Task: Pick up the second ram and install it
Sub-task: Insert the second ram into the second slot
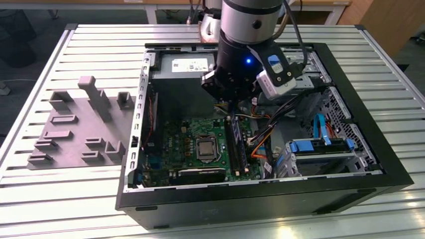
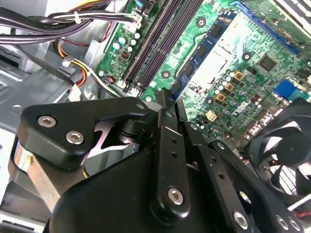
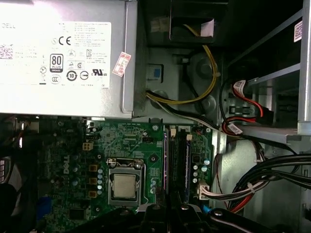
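Slatted metal table (image 1: 79, 199) | open computer case (image 1: 199, 206) on it; gripper (image 2: 167, 99) inside

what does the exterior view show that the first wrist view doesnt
Exterior view alone: the grey moulded fixture tray on the slatted metal table, the bright blue drive brackets and the arm's gripper low over the open black computer case. First wrist view alone: the silver labelled power supply close up, and yellow cables. Both: the green motherboard with its square processor socket and long black memory slots.
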`<action>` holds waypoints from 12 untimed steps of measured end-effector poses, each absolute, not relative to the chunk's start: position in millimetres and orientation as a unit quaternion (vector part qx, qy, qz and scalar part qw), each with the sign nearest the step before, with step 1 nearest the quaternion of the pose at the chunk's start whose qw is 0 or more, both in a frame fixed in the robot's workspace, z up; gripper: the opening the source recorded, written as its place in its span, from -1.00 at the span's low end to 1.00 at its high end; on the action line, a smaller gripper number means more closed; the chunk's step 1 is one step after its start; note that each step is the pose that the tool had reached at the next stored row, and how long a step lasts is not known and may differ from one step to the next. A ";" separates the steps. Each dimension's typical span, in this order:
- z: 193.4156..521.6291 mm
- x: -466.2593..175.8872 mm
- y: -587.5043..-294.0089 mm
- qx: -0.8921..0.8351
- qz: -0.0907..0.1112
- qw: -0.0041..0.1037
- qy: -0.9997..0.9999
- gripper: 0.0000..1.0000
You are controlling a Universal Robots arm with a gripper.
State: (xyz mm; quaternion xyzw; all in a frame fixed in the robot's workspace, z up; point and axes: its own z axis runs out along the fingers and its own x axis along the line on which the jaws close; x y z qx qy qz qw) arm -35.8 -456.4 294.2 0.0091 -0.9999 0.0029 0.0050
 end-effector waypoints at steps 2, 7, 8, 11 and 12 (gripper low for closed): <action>290.7 -35.7 -456.4 0.009 0.003 0.005 -1.000 -0.73; 281.6 -35.8 -456.5 0.008 0.003 0.005 -1.000 -0.73; 279.8 -35.8 -456.5 0.008 0.003 0.005 -1.000 -0.73; 275.0 -35.7 -456.5 0.008 0.003 0.005 -1.000 -0.73; 274.2 -35.7 -456.5 0.008 0.003 0.005 -1.000 -0.73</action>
